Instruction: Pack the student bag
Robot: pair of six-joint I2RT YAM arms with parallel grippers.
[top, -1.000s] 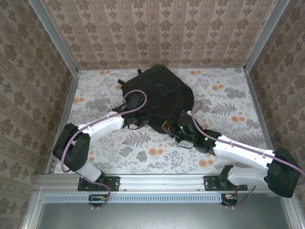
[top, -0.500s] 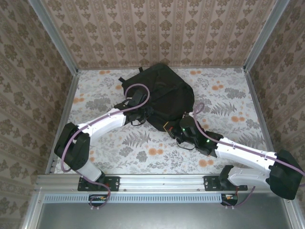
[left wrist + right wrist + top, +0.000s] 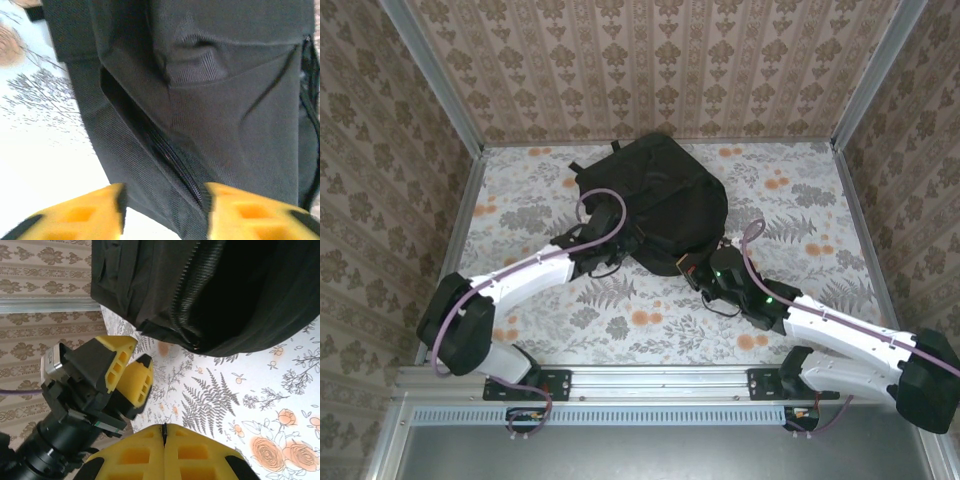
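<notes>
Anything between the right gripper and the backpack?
No, bare floral tabletop separates the shut right gripper from the large black soft fabric backpack, per the right wrist view.

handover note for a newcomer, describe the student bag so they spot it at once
Look at the flower-print table inside the wallpapered walls. At its far middle lies the student bag: the lone big black soft backpack, zip gaping at its near edge.

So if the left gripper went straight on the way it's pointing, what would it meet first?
Probably the student bag: its black fabric sits right ahead of the left gripper, though depth is unclear.
</notes>
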